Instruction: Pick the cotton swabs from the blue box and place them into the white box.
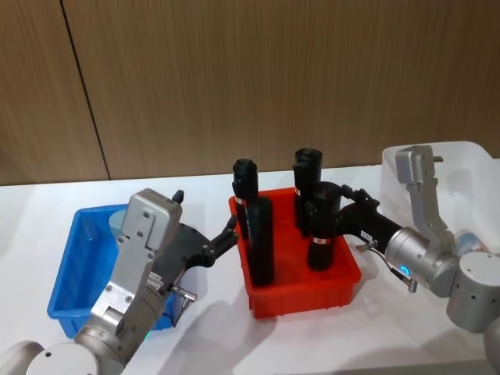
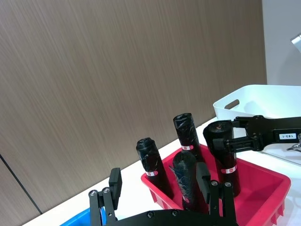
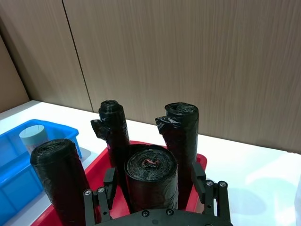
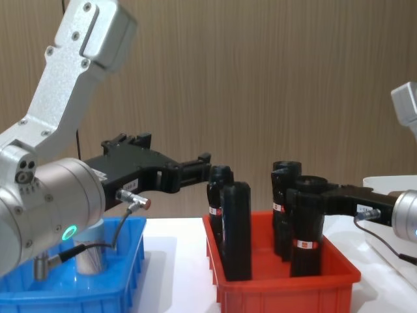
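The blue box (image 1: 66,273) sits at the left with one cotton swabs jar (image 1: 117,223) upright in its far corner, partly hidden by my left arm; the jar's pale lid (image 3: 34,136) shows in the right wrist view. My left gripper (image 1: 230,230) is open above the gap between the blue box and the red bin, its fingertips (image 4: 206,160) close to a black cylinder's top. My right gripper (image 1: 328,205) is open, its fingers on either side of a black cylinder (image 3: 150,172) in the red bin. The white box (image 1: 469,156) stands at the right; a pale blue-lidded thing (image 1: 469,241) lies inside it.
The red bin (image 1: 301,293) stands in the middle between the two boxes and holds several tall black cylinders (image 1: 260,242) with red-white bands. A wooden wall runs behind the white table. The table's front strip (image 1: 312,344) is bare.
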